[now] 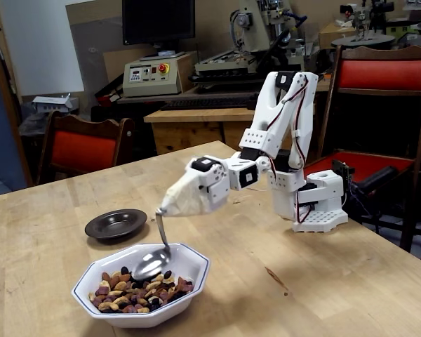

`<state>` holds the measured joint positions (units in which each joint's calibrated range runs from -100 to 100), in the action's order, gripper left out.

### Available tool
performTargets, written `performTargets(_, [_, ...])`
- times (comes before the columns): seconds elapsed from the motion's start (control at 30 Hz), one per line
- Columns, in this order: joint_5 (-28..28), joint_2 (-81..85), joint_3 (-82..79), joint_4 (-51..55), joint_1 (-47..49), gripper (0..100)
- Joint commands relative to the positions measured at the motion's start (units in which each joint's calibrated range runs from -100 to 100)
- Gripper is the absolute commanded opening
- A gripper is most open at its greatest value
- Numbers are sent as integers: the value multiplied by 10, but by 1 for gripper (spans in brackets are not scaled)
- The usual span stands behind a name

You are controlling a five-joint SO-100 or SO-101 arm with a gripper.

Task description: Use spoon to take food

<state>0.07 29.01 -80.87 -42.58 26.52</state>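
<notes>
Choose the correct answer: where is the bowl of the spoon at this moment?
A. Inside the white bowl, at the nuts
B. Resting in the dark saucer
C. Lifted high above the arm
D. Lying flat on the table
A. In the fixed view the spoon hangs from the wrapped gripper, its tip down inside the white bowl at the food; the dark saucer holds nothing.

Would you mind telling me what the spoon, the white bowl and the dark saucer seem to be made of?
The spoon looks like polished metal: silver and mirror-bright. The white bowl seems glazed ceramic or perhaps melamine: glossy white with a thin dark rim line. The dark saucer is likely dark metal or glazed ceramic, given its dull sheen.
</notes>
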Motion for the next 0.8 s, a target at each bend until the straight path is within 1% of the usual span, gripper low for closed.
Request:
performTargets(0.0, [-3, 27, -4, -11, -1, 4])
performTargets(0.33, [-3, 21, -8, -7, 0, 4])
performTargets(0.77, [-3, 29, -72, -7, 0, 4])
